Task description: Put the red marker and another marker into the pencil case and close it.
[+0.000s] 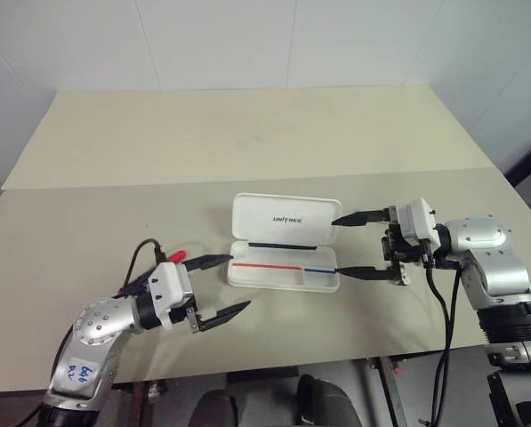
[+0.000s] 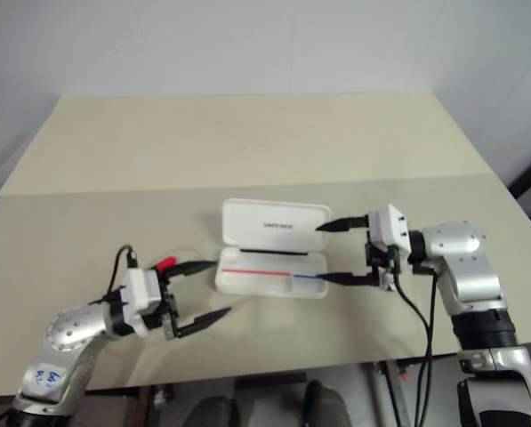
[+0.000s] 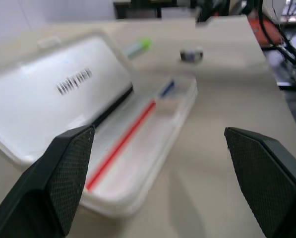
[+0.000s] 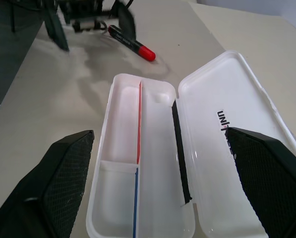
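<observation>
The white pencil case [image 1: 280, 220] lies open mid-table, its lettered lid up and its tray [image 4: 152, 163] empty apart from a printed red-and-blue line. The red marker [image 4: 133, 44] rests on the table to the case's left, its red end [image 1: 174, 257] beside my left gripper [image 1: 238, 283]. That gripper is open and empty, pointing at the case's left end. My right gripper [image 1: 336, 246] is open and empty at the case's right end, one finger by the lid and one by the tray. Another marker [image 3: 138, 47], with a lime-green cap, lies beyond the case's right side.
A small grey-white lump [image 3: 191, 55] sits on the table by my right gripper. The beige table [image 1: 247, 133] stretches far behind the case, with a seam across it. Its front edge runs just below both arms.
</observation>
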